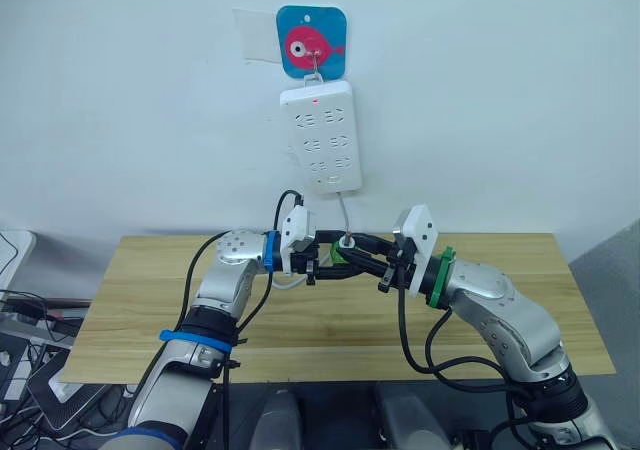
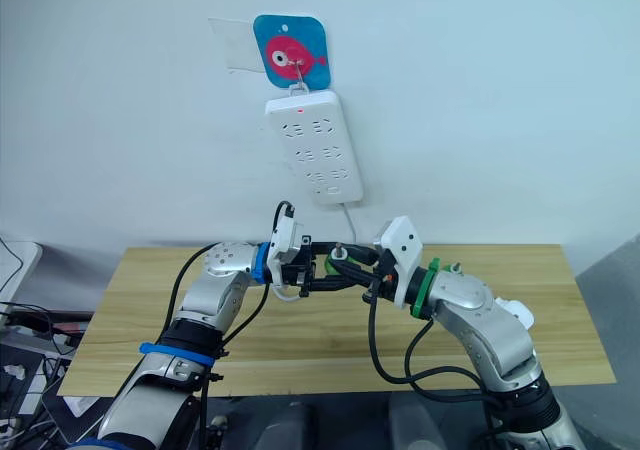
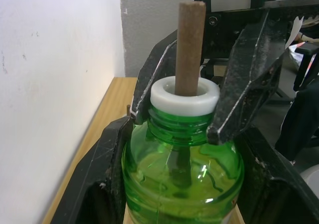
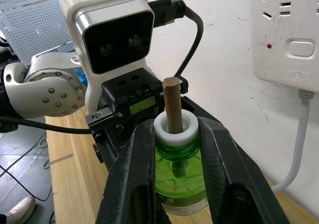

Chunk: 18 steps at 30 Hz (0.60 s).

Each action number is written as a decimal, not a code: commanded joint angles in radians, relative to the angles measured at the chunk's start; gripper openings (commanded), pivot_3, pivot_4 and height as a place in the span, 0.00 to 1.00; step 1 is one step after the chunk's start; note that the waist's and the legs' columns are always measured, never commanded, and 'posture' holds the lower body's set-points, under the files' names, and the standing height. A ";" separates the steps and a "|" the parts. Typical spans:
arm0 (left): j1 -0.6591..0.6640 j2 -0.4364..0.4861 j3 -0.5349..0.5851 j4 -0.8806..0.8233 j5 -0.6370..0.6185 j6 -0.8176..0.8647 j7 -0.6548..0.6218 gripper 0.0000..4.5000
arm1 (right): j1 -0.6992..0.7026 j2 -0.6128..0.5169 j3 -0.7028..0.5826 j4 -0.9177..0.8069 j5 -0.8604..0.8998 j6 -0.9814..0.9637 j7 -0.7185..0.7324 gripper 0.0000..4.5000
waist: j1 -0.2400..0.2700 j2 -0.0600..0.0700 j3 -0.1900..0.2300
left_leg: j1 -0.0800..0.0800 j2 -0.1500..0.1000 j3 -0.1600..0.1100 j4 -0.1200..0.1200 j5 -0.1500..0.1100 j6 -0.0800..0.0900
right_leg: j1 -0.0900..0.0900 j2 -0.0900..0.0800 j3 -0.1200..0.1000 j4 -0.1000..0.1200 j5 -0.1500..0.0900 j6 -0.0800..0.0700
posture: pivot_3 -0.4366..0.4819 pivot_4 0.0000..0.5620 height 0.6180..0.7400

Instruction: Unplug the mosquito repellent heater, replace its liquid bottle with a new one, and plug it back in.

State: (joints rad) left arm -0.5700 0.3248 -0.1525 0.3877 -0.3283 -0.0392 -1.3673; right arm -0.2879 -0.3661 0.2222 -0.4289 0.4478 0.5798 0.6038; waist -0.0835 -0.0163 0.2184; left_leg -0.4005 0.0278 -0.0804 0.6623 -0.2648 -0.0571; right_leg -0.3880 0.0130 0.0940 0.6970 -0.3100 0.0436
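Above the middle of the table, the green liquid bottle [image 3: 182, 171] stands upright between both grippers, with a white collar [image 4: 174, 129] and a brown wick [image 3: 190, 45]. My left gripper [image 1: 318, 264] is shut on the bottle's body. My right gripper [image 4: 175, 152] comes from the opposite side and is shut on its neck just under the collar. A small white rounded thing [image 2: 517, 313] peeks out behind my right forearm; it may be the mosquito repellent heater, mostly hidden.
A tall white power strip [image 1: 320, 135] hangs on the wall above the grippers from a blue fish hook [image 1: 312, 42]. Its red light is on and its cord [image 1: 343, 215] drops behind the grippers. The wooden table [image 1: 150, 300] runs out to both sides.
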 commanded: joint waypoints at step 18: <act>0.013 -0.091 0.211 -0.272 -0.480 0.830 0.366 1.00 | 0.129 0.181 -0.588 -0.213 0.682 0.255 -0.568 0.19 | -0.002 0.000 0.000 | 0.000 0.000 0.000 0.000 0.000 0.000 | 0.000 0.000 0.001 0.001 0.000 0.000 | 0.40 0.34 1.00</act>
State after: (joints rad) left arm -0.5494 0.2554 0.0093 0.1603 -0.6845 0.6277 -1.0744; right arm -0.1642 -0.2039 -0.3324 -0.5909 1.0100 0.8374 0.1173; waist -0.0857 -0.0163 0.2184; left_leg -0.4006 0.0281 -0.0805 0.6623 -0.2648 -0.0570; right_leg -0.3877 0.0126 0.0947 0.6976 -0.3100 0.0436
